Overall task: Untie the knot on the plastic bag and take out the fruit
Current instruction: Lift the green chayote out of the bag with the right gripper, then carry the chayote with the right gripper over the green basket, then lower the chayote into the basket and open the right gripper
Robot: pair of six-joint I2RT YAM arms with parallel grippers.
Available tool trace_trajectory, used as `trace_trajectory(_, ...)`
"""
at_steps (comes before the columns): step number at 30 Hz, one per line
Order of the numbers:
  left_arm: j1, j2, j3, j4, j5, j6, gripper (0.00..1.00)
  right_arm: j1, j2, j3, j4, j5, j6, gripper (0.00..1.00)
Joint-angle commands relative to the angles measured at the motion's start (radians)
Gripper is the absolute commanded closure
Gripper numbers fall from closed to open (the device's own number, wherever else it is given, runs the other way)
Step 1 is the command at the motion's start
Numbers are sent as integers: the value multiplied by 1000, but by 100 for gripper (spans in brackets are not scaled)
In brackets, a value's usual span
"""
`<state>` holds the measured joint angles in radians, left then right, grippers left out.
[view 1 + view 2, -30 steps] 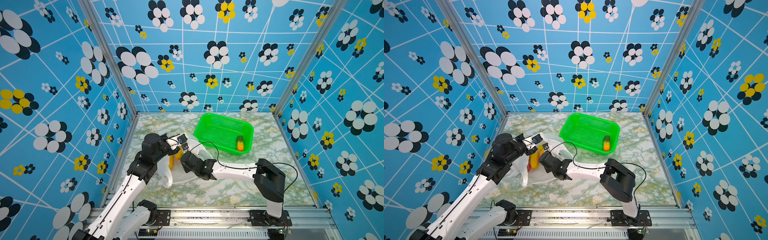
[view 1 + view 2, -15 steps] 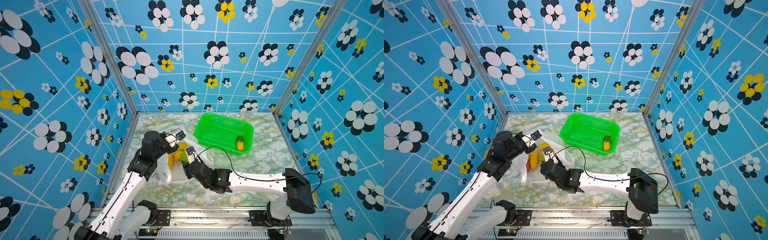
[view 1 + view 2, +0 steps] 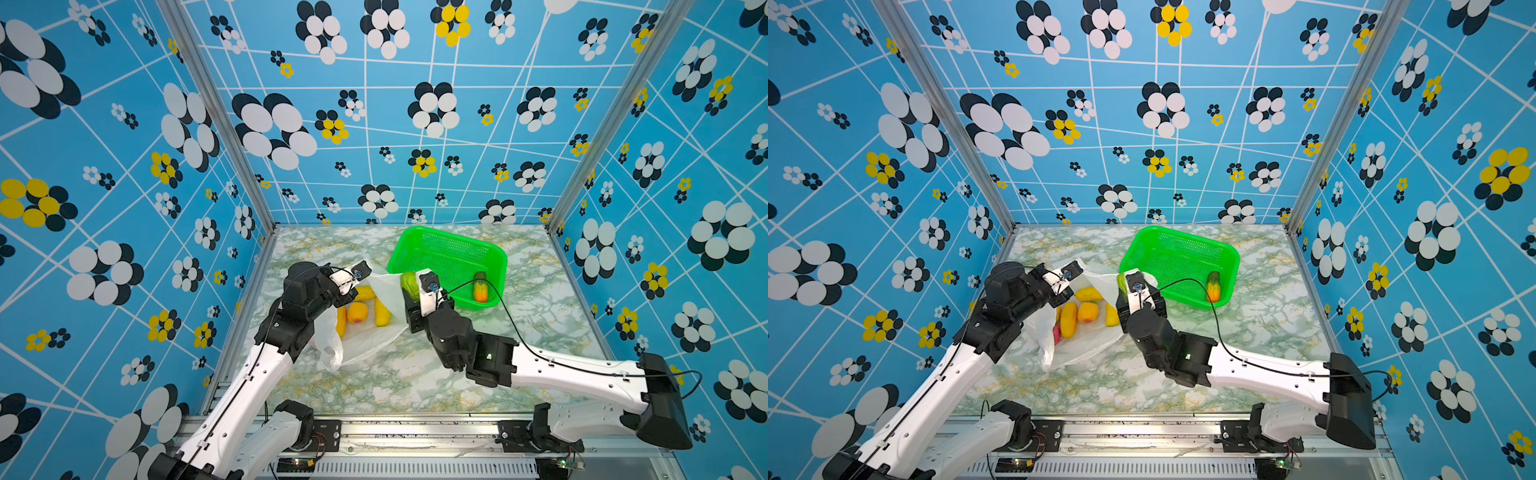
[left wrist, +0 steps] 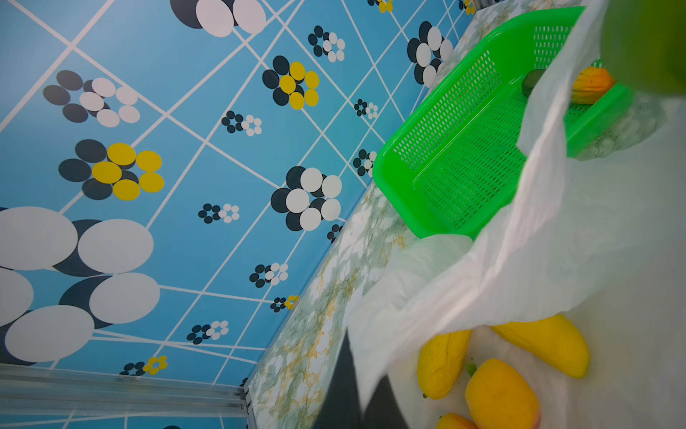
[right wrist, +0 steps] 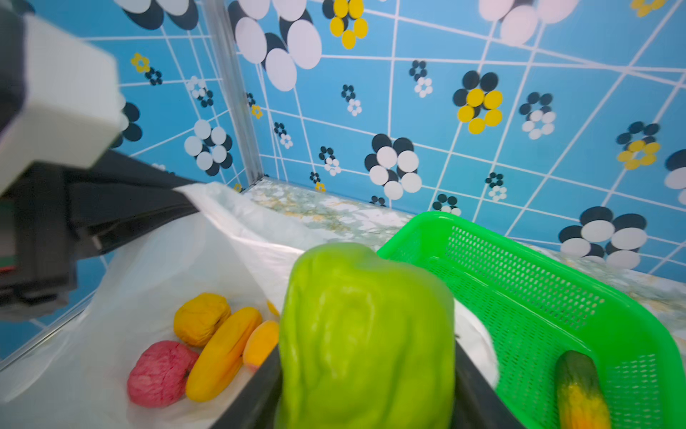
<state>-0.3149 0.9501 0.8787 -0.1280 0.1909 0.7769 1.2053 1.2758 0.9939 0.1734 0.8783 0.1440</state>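
Now the right arm's fingers (image 5: 473,390) pinch the lumpy green toy fruit (image 5: 365,334) upright, just beside the near corner of the green mesh basket (image 3: 453,249). The left fingers (image 4: 336,403), pressed together on the rim of the crinkly white plastic bag (image 3: 370,336), hold it open.

grn basket (image 3: 452,248), marble tbl (image 3: 540,299), floral walls (image 3: 374,124)

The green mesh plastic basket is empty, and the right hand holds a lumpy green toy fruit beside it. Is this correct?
No. The green mesh plastic basket is not empty: one elongated green-and-orange toy fruit lies in it, as the right wrist view shows. The rest holds: the right hand grips the lumpy green toy fruit beside the basket.
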Motion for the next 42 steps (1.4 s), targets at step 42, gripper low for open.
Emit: trace_trajectory(42,-16,-32,10,-4,7,5,100,-776,529,258,-593,-596,536,72)
